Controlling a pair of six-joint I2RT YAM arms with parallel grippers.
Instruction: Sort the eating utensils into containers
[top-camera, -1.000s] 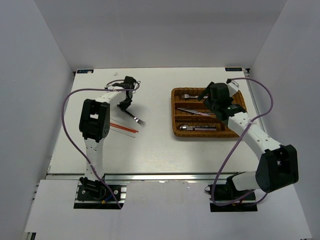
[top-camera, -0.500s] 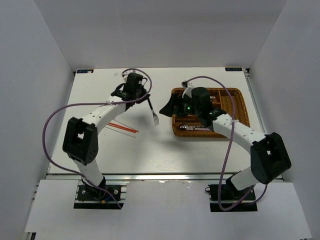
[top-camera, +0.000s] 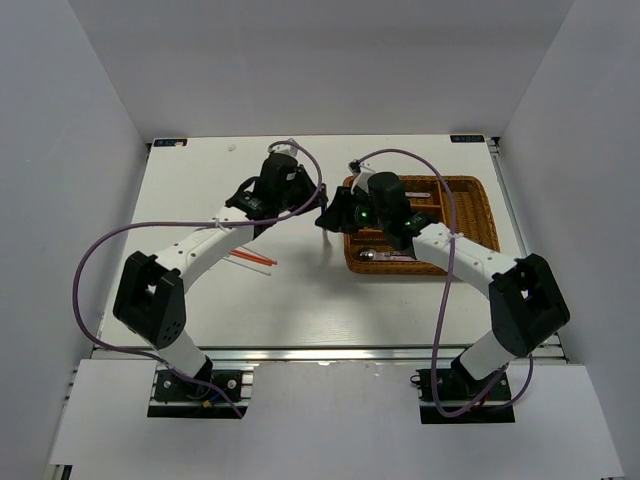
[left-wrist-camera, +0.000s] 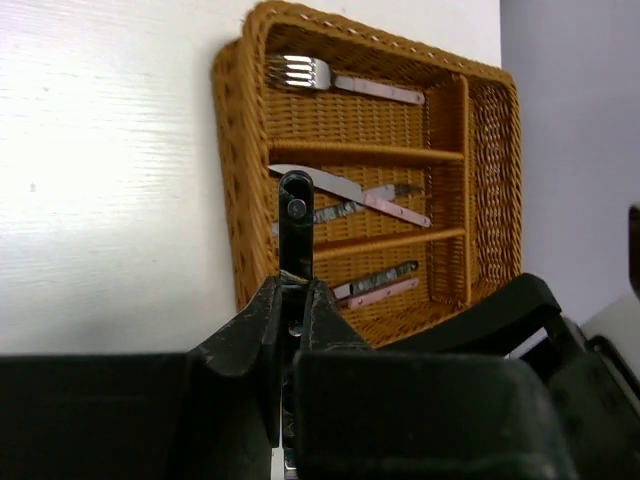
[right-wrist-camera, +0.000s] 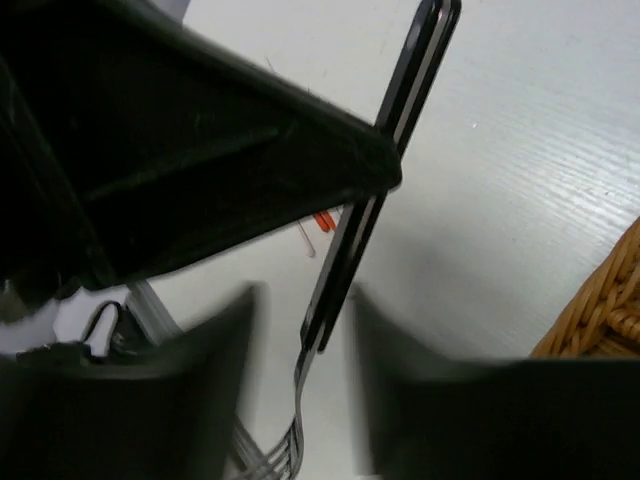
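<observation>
Now | left pincer (left-wrist-camera: 293, 298) clamps 1 fork (left-wrist-camera: 296, 215) | right pincer (right-wrist-camera: 302, 300) agape | tray (left-wrist-camera: 232, 180): 5 utensils (left-wrist-camera: 330, 186)

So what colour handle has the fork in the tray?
Pale pink handle, clearest in the left wrist view.

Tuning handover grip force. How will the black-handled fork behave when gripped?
Likely stiff: the fork runs dead straight while pinched at only one spot by the left pincer. Its slim, glossy handle could pivot or slip. Probably light, perhaps tine-heavy since that end is metal.
</observation>
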